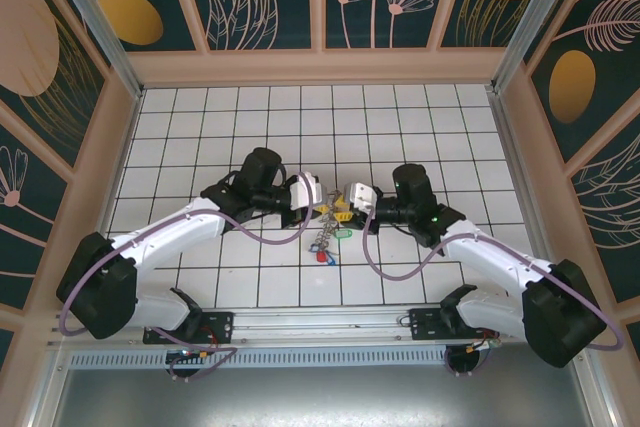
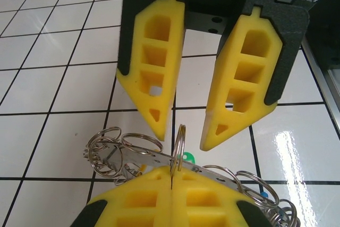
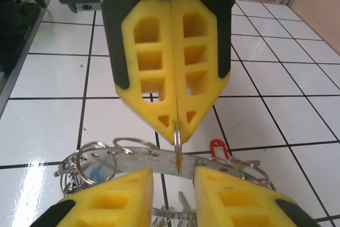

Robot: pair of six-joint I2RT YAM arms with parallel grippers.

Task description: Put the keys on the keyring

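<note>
The keyring [image 2: 143, 158] is a curved silver strip carrying several split rings. It hangs between the two grippers over the middle of the table. My left gripper [image 2: 172, 173] is shut on one upright split ring [image 2: 181, 139] threaded through the strip. In the right wrist view the left gripper [image 3: 178, 127] pinches that ring [image 3: 178, 152] from above. My right gripper [image 3: 172, 171] is open, its fingertips either side of the ring, not touching it. Silver keys [image 3: 180, 213] dangle below, with a red tag [image 3: 218, 147] and a green tag [image 2: 187, 157]. In the top view the bunch [image 1: 322, 242] hangs under the left gripper [image 1: 318, 205] and right gripper [image 1: 350, 197].
The white tiled table [image 1: 200, 127] is boxed in by wood-framed walls [image 1: 320, 65] at the back and both sides. A metal rail [image 1: 320, 322] with the arm bases runs along the near edge. Bare tiles lie all round the bunch.
</note>
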